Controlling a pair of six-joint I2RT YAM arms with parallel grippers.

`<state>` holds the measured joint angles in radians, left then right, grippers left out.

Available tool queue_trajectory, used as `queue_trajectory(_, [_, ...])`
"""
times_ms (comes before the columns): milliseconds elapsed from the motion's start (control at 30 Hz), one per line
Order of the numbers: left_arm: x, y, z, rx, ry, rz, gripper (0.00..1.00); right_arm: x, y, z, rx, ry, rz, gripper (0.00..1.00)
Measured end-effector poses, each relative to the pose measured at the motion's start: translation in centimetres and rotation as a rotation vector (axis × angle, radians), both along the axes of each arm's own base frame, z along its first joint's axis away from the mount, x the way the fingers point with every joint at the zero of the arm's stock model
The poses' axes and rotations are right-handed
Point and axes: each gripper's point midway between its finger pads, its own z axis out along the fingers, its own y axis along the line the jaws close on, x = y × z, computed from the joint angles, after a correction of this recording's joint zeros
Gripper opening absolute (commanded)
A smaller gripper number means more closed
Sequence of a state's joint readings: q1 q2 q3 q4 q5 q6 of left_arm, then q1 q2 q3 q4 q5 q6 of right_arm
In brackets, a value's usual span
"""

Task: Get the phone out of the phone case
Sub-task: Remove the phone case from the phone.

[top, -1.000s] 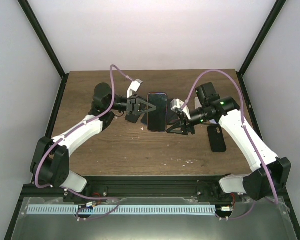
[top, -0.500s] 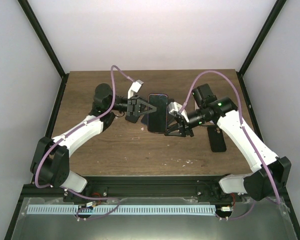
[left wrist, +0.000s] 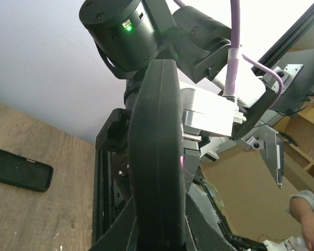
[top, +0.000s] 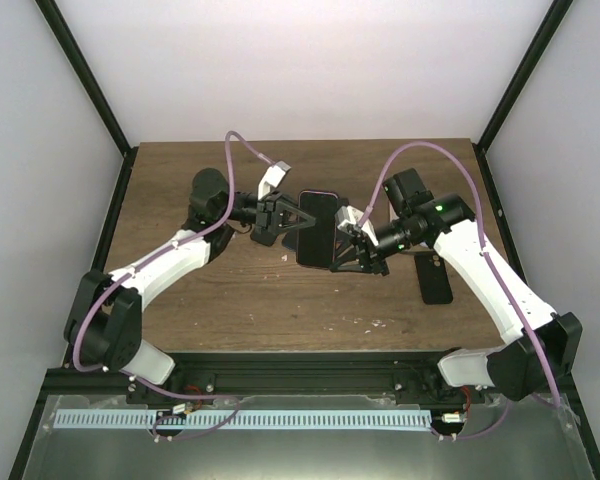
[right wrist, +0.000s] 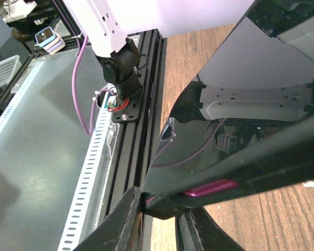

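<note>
Both grippers hold the phone [top: 318, 228] between them over the middle of the table [top: 230, 300]. Its long axis runs from near to far, with the dark screen facing up and one short end pointing to the far wall. The right gripper [top: 338, 247] is the nearer one. It is nearly closed, and in the right wrist view its fingers [right wrist: 118, 222] pinch the near part of the phone's right edge, beside a pink side button. The left gripper [top: 298, 222] is closed tight on the phone's left edge, a little farther back.

A few small pale specks [top: 375, 323] lie on the wood on the near side. Another black phone case [top: 436, 278] lies flat to the right, under the right arm and apart from the phone, which is still in its own black case. It also lies lengthwise from near to far.
</note>
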<state>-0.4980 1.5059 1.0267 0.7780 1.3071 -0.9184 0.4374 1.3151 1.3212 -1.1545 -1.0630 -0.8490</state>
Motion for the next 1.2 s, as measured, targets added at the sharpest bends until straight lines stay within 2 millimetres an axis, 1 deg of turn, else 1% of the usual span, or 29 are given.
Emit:
queue_trajectory(267, [0.0, -0.7, -0.5, 0.01, 0.017, -0.057, 0.0, -0.1, -0.2, -0.8, -0.06, -0.044, 0.007, 0.09])
queue_trajectory(567, [-0.6, -0.7, 0.2, -0.004, 0.002, -0.091, 0.0, -0.4, 0.0, -0.3, -0.089, -0.118, 0.026, 0.09])
queue_trajectory(933, [-0.9, -0.9, 0.3, -0.027, 0.028, -0.136, 0.0, -0.6, -0.2, -0.3, -0.114, -0.193, 0.051, 0.09])
queue_trajectory(967, [-0.9, -0.9, 0.4, -0.03, 0.035, -0.144, 0.0, -0.6, -0.2, -0.3, -0.117, -0.207, 0.057, 0.09])
queue_trajectory(1067, [-0.5, -1.3, 0.0, -0.013, 0.138, -0.163, 0.0, 0.0, -0.4, -0.5, -0.147, -0.27, 0.057, 0.09])
queue_trajectory(1200, [-0.1, -1.4, -0.3, 0.002, 0.229, -0.167, 0.0, 0.5, -0.6, -0.8, -0.174, -0.296, 0.046, 0.04])
